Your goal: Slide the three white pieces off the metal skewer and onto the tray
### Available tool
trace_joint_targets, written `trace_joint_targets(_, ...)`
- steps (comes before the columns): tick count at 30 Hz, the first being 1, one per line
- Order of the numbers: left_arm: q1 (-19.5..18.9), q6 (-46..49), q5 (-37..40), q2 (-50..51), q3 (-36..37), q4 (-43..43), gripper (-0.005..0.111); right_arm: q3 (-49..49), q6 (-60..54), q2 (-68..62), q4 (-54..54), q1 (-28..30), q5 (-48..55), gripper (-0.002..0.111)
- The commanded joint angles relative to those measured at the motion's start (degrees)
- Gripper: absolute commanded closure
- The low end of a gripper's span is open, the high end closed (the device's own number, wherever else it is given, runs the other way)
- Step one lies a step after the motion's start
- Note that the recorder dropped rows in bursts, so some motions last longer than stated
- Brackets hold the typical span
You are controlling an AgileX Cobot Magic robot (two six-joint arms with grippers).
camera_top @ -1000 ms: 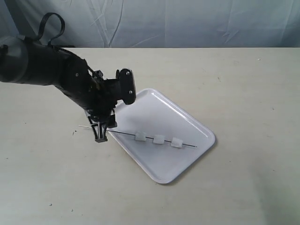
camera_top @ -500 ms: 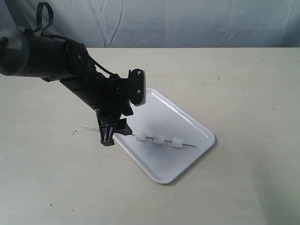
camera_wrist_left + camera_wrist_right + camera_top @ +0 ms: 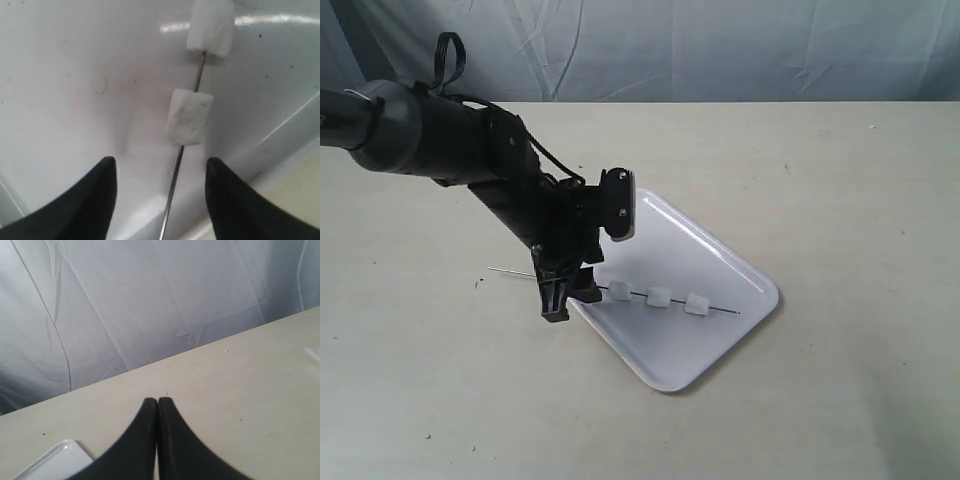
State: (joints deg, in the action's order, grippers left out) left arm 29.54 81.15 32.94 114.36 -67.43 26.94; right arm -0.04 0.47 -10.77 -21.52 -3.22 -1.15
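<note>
Three small white cylindrical pieces [image 3: 659,297] are seen threaded in a row on a thin straight grey metal skewer [image 3: 720,311], with bare rod showing between each of them. Pieces and skewer are laid across a flat white rectangular plastic tray [image 3: 670,245] with rounded corners and a low raised rim, in the half of the tray nearer the exterior camera. One end of the skewer is stopped inside the tray, near its right corner. The other end is carried out past the tray's left rim and over the beige table top [image 3: 840,200].

At that left rim the skewer is straddled by the left gripper [image 3: 565,300]. Its black fingers [image 3: 95,200] are spread apart, one on each side of the rod, and in the left wrist view a clear gap is left between the rod and each finger, so nothing is grasped. The piece nearest the left rim is found just beyond the fingertips, inside the tray. The gripper is borne by a black arm [image 3: 450,150] that is reached in from the tray's left side.

The right gripper [image 3: 158,401] is shown only by its own wrist view, held above the table with one corner of the tray ahead of it, at the lower left of that view. Its fingers are pressed together, and nothing is held between them. A creased pale grey cloth [image 3: 150,315] is hung behind the table's far edge.
</note>
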Motion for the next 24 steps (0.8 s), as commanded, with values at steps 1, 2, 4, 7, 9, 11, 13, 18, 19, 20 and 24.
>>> trace_joint_targets(1,0.3,-3.9,0.2,1.0,-0.6,-4.8,0.055,0.0,-0.5,-0.3,-0.1,-0.3,-0.7,0.109)
trace_joint_targets(2,0.3,-5.8,0.3,1.4,-0.6,-7.0,0.056,0.0,-0.5,-0.3,-0.1,-0.3,-0.7,0.109)
trace_joint_targets(4,0.3,-9.4,1.0,1.6,-0.6,-11.5,0.058,0.0,-0.5,-0.3,-0.1,-0.3,-0.7,0.109)
trace_joint_targets(7,0.3,-11.9,1.2,2.1,-0.6,-14.1,0.061,0.0,-0.5,-0.3,-0.1,-0.3,-0.7,0.109)
trace_joint_targets(9,0.3,-11.8,1.2,2.3,-0.6,-14.1,0.067,0.0,-0.5,-0.3,-0.1,-0.3,-0.7,0.109)
trace_joint_targets(11,0.3,-11.7,1.2,2.6,-0.6,-14.2,0.079,0.0,-0.5,-0.3,-0.1,-0.3,-0.7,0.109)
trace_joint_targets(13,0.3,-11.7,1.8,3.0,-0.6,-15.2,0.087,0.0,-0.5,-0.3,-0.1,-0.3,-0.7,0.109)
trace_joint_targets(18,0.3,-11.7,4.7,5.7,-0.6,-16.5,0.107,0.0,-0.5,-0.3,-0.1,-0.3,-0.7,0.109)
trace_joint_targets(19,0.3,-11.8,5.0,6.3,-0.6,-16.5,0.107,0.0,-0.5,-0.3,-0.1,-0.3,-0.7,0.109)
trace_joint_targets(20,0.3,-12.2,5.0,6.6,-0.6,-16.5,0.107,0.0,-0.5,-0.3,-0.1,-0.3,-0.7,0.109)
trace_joint_targets(24,0.3,-16.9,1.7,6.5,-1.0,-16.5,0.107,0.0,-0.5,-0.3,-0.1,-0.3,-0.7,0.109)
